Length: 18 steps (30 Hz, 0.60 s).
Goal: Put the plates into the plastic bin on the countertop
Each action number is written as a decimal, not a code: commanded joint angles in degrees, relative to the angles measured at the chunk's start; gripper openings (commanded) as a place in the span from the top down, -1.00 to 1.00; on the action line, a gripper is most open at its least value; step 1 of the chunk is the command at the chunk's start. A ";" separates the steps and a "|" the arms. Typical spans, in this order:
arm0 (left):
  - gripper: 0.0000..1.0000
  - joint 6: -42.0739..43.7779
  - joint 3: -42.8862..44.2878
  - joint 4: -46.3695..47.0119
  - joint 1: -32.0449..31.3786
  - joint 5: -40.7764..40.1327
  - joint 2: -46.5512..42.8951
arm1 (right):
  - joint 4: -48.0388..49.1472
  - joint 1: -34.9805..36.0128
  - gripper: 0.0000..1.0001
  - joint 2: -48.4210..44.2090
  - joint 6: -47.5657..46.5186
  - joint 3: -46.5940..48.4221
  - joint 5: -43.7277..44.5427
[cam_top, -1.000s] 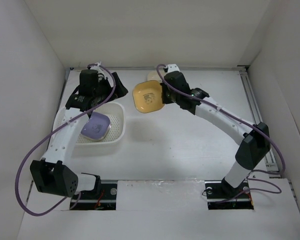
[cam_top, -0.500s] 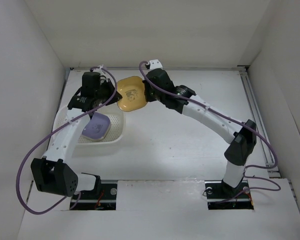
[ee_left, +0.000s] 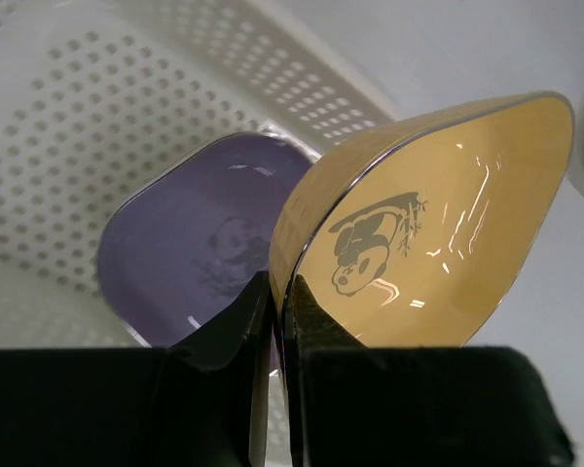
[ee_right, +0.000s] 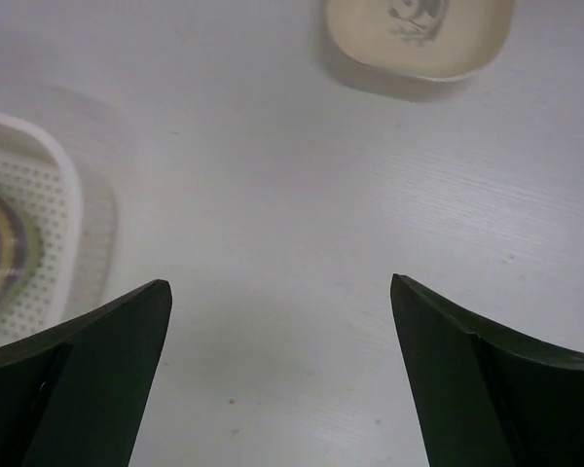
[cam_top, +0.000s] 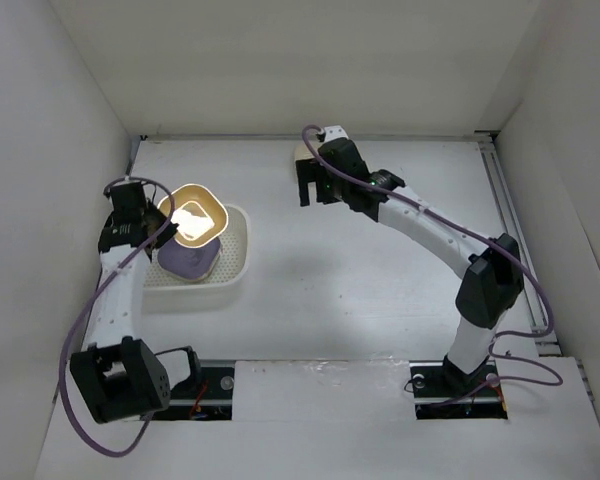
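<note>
Left gripper (ee_left: 277, 292) hangs over the bin's (cam_top: 236, 262) left rim. Its jaws are pinched narrow on the edge of the yellow plate (ee_left: 438, 224). The plate is held tilted, clear above the bin, with a dark panda print showing on its inner face. Purple plate (ee_left: 185, 233) lies inside the bin on top of another plate, directly below the yellow plate, with a faint print at its centre. The bin sits on the countertop (cam_top: 360, 270).

Right gripper (ee_right: 279, 282) is right of the bin and farther back, well apart from it. Its jaws are spread wide with nothing between them and bare countertop beneath. Cream plate (ee_right: 419, 34) lies flat on the countertop farther from the bin, just past the right gripper, print up.
</note>
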 commanded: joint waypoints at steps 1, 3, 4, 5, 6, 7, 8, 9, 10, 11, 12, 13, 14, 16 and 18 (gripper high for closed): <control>1.00 -4.69 -4.32 0.53 3.38 -0.58 -8.86 | 5.18 -2.81 -1.00 -4.73 -2.04 -5.00 -3.10; 1.00 -8.55 -6.34 0.53 4.54 -2.94 -11.49 | 5.18 -3.60 -1.00 -4.74 -2.05 -6.76 -4.85; 1.00 -9.53 -8.53 0.53 5.06 -2.96 -13.86 | 5.18 -4.31 -1.00 -4.74 -2.65 -6.77 -4.85; 1.00 -10.49 -9.60 0.53 5.94 -3.92 -14.93 | 5.79 -4.31 -1.00 -4.74 -3.27 -7.64 -4.85; 1.00 -11.98 -10.65 0.53 5.95 -4.45 -15.63 | 5.80 -4.84 -1.00 -5.26 -3.28 -8.17 -5.55; 1.00 -12.00 -12.14 0.53 6.56 -4.97 -16.16 | 6.32 -5.54 -1.00 -5.26 -3.88 -8.96 -6.34; 1.00 -12.78 -12.76 0.53 7.08 -4.98 -16.17 | 6.32 -5.54 -1.00 -5.79 -3.89 -8.97 -6.35; 1.00 -12.79 -13.38 0.53 7.09 -4.98 -16.17 | 6.85 -6.15 -1.00 -5.79 -4.41 -9.84 -6.35; 1.00 -13.40 -13.39 0.53 7.09 -5.68 -16.17 | 6.85 -6.77 -1.00 -6.31 -4.42 -10.71 -6.96; 1.00 -13.93 -14.26 0.53 7.09 -5.68 -16.17 | 6.85 -6.77 -1.00 -6.32 -4.42 -10.72 -7.49; 1.00 -13.93 -14.26 0.53 7.09 -5.68 -16.69 | 6.85 -7.38 -1.00 -6.93 -5.03 -10.72 -7.49; 1.00 -13.93 -14.96 0.53 7.09 -6.38 -16.69 | 6.85 -7.39 -1.00 -6.93 -5.03 -11.33 -7.49; 1.00 -14.71 -14.97 0.53 7.09 -6.39 -16.69 | 7.37 -8.00 -1.00 -7.54 -5.03 -11.34 -8.01; 0.99 -14.72 -14.97 1.14 7.09 -6.39 -16.08 | 7.38 -8.53 -1.00 -8.07 -5.56 -11.34 -8.02; 0.63 -14.72 -14.97 1.14 7.09 -6.39 -15.30 | 7.38 -9.76 -1.00 -8.08 -5.56 -11.34 -8.02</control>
